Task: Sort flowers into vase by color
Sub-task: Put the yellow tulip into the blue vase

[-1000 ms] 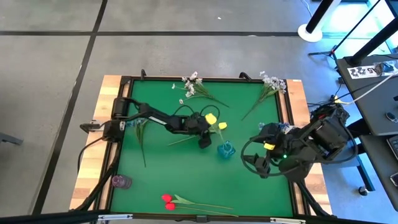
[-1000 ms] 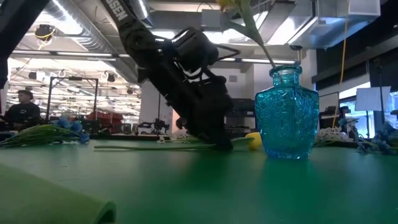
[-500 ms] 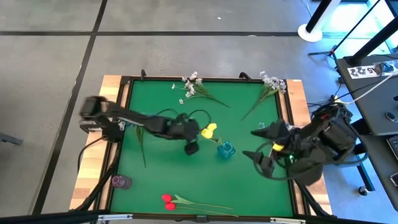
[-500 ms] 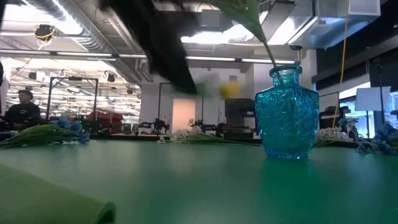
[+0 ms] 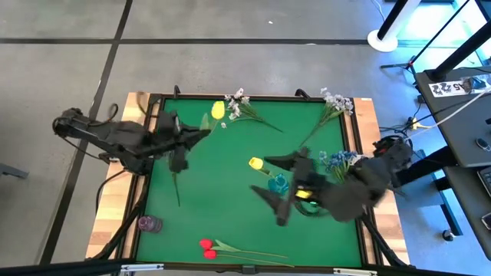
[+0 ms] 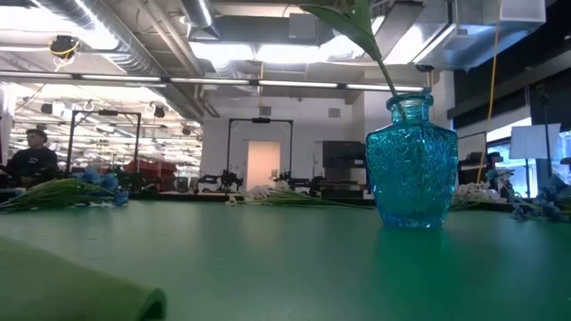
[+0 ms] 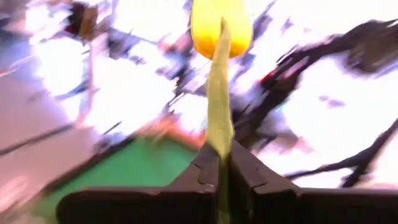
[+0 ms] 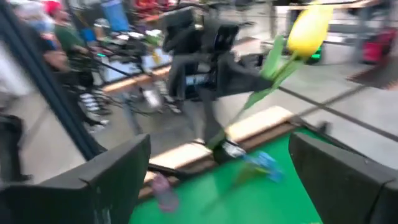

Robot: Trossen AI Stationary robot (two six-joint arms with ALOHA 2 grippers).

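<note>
1. Two hands share the job. The left hand [image 5: 201, 130] is clenched on the stem of a yellow tulip [image 5: 218, 110] and holds it aloft over the far left of the tabletop [image 5: 230, 215], bloom pointing away from the wrist; its own camera shows the stem pinched between the dark fingers [image 7: 202, 171] with the yellow head beyond them.
2. A grip high on the stem probably keeps the bloom clear and leaves the cut end free to be lowered into a vase neck.
3. The right hand [image 5: 272, 188] reaches in from the right with its fingers spread wide and empty, high above the blue glass vase [image 5: 278, 183] near the tabletop's middle.
4. That vase already carries one yellow tulip [image 5: 256, 162], leaning left; the held flower likely belongs there too.
5. Sorting is far from done: red tulips [image 5: 209, 249] lie at the near edge, white sprays [image 5: 239, 106] and another spray [image 5: 335, 103] at the far edge, blue blossoms [image 5: 337, 159] by the right arm, and a small purple vase [image 5: 147, 223] waits at the near left corner.
6. Open green lies between the left hand and the blue vase, so the carry path looks clear; the right arm high above the vase is the main collision risk.
7. The raised dark rim [image 5: 149, 153] sits close behind the left arm.
</note>
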